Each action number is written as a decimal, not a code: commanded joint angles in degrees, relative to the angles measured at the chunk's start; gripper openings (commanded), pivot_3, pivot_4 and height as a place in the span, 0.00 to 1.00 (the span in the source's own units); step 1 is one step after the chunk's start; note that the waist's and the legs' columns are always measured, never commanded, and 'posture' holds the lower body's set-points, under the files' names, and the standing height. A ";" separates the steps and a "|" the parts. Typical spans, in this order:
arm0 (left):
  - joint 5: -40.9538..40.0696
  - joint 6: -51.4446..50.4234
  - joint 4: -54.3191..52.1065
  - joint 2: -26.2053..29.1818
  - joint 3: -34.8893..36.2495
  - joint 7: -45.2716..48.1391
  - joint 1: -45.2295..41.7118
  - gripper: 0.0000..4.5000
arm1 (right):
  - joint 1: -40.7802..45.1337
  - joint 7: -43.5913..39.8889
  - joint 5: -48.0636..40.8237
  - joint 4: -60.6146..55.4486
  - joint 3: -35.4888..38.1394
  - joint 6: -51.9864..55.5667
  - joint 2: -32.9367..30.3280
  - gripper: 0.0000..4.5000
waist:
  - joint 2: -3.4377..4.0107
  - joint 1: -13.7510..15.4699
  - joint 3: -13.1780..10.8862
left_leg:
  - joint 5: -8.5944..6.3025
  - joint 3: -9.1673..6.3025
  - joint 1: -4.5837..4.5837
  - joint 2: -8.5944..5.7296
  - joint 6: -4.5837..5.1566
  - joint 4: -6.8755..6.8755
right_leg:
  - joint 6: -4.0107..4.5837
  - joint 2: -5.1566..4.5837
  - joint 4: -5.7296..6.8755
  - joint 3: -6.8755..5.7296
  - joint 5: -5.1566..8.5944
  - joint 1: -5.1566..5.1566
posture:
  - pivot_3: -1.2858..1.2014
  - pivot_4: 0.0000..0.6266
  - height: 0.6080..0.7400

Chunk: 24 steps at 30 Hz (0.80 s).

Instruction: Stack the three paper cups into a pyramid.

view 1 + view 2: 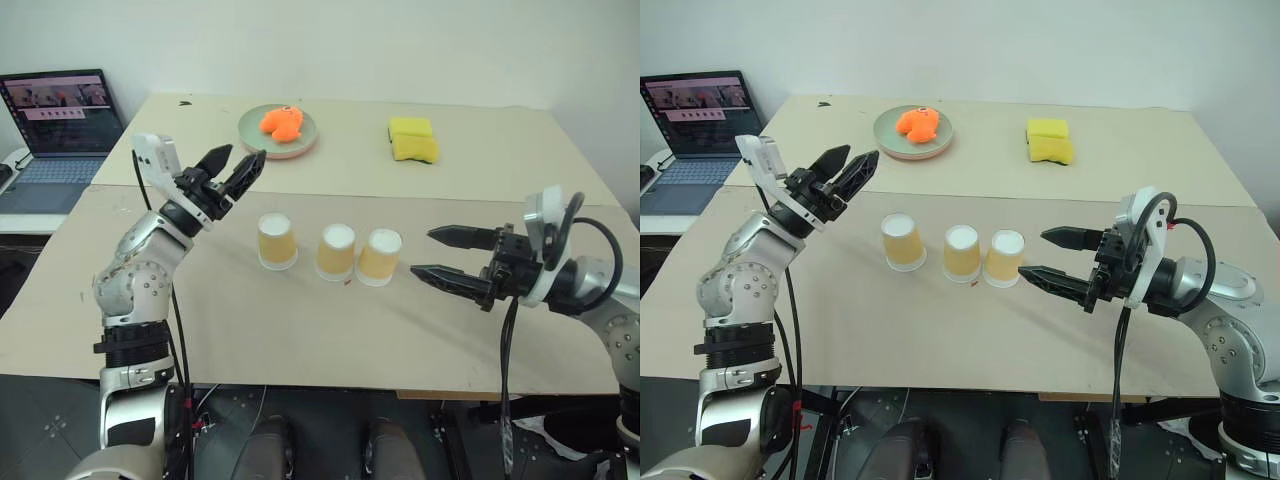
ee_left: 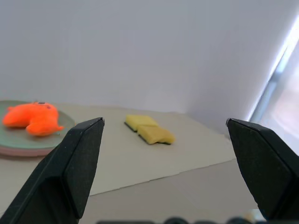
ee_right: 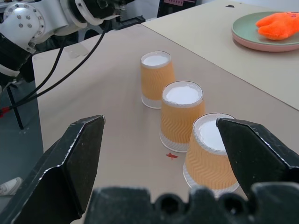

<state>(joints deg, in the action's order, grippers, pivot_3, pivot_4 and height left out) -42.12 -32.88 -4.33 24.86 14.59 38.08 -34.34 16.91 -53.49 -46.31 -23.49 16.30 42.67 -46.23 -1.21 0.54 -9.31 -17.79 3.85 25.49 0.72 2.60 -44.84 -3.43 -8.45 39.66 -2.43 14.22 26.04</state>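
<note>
Cups [image 1: 336, 251] stand upside-down; green plate [image 1: 253, 133] holds orange plush [image 1: 281, 121].

Bright, even indoor light — soft short shadows beside the cups [image 1: 335, 250], near jaws sharp in both wrist views.

The three cups [image 1: 338, 250] stand in one row on the table [image 1: 300, 330]; the two on the right nearly touch, the left one stands apart; table in front is bare; plate [image 1: 277, 132] and sponge [image 1: 413, 140] lie far behind.
</note>
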 commanded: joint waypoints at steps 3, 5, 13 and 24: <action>5.85 2.68 -2.56 3.84 -6.56 5.30 4.92 0.99 | -0.40 0.40 -1.03 -2.15 1.66 -1.37 -0.33 1.00 | 0.00 0.00 0.00 | 0.00 0.01 -0.03 0.00 0.00 0.00 | 0.00 0.01 0.04 0.01 0.00 -0.01 | 0.52 0.24 0.49; 8.89 5.08 -0.44 4.02 -7.42 4.87 4.87 0.99 | -0.69 0.56 -0.78 -2.22 1.52 -1.55 -0.22 1.00 | -0.01 0.07 -0.01 | -0.03 0.00 -0.03 0.00 0.06 0.00 | 0.01 0.01 0.06 0.00 0.00 0.00 | 0.52 0.24 0.49; 15.83 12.68 7.91 2.52 -7.67 3.18 2.09 0.99 | -0.65 1.44 -1.06 -2.47 1.45 -1.43 0.07 1.00 | -0.02 0.18 -0.01 | -0.11 0.00 0.02 -0.03 0.19 0.00 | 0.01 0.01 -0.06 -0.01 -0.01 -0.01 | 0.52 0.24 0.49; 17.73 15.27 10.52 0.65 -8.74 4.36 2.16 0.99 | -2.31 2.48 -1.93 -4.13 2.93 -1.21 -0.17 1.00 | -0.02 0.16 -0.01 | -0.07 -0.01 0.04 -0.01 0.13 -0.01 | 0.00 0.01 -0.04 -0.03 -0.01 0.00 | 0.52 0.24 0.49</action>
<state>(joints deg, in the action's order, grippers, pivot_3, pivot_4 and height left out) -24.64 -19.02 7.28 25.46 5.80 41.96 -31.39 14.68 -51.17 -46.50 -25.70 16.64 42.66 -46.04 -1.24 0.70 -9.32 -17.87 3.84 25.53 0.71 2.73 -44.85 -3.44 -8.44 39.61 -2.46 14.21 26.04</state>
